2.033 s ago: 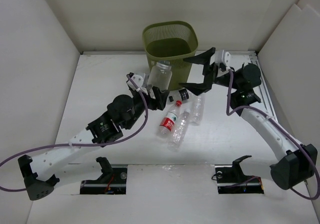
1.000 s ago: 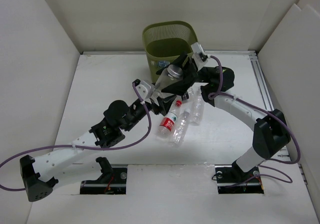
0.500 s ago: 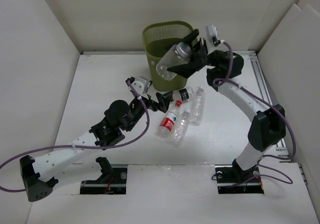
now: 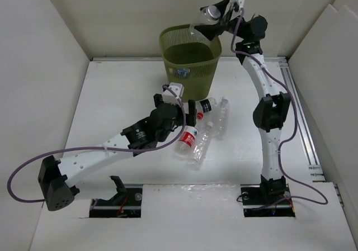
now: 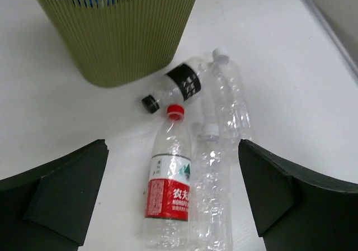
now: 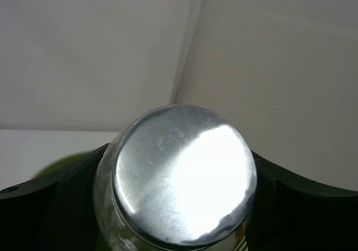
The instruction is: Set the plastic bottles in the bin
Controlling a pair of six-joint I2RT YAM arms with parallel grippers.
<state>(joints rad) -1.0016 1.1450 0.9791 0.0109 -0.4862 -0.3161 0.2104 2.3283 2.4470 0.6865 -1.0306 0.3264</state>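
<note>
While clamping a clear silver-capped bottle point(image 6: 182, 173) in the right claw point(image 4: 215, 16), hangs high above the worktop point(image 5: 56, 111), with the bin point(image 4: 204, 72) below and slightly left of that claw. Has the fingers closed in on either side of the bottle, cap end toward the wrist camera. Cannot tell from either view whether squarely over the opening or only over the far right rim.

Spreads the left claw point(image 5: 173, 150) wide, gripping nothing, well above the worktop. Looks down on four more bottles: a red-white labelled bottle point(image 5: 168, 189) directly under the claw, a bare bottle point(image 5: 211, 195) touching it on the right, a second bare bottle point(image 5: 229, 100) ahead and right, and a black-labelled bottle point(image 5: 182, 83) straight ahead, just beside the foot of the bin.

Seems about to release on the right. Could clip the rim on letting go if too near the edge, then bounce to the worktop behind the bin, out of easy reach. Could also snag on a finger, given the light crinkly plastic, and fall crooked.

On the left, could pinch two bottles at once, since lying pressed together under the claw. Could also squeeze the round red-white one sideways out of the grip and roll it away. Could shove the black-labelled bottle against the bin and tip that light mesh basket by reaching forward carelessly.
</note>
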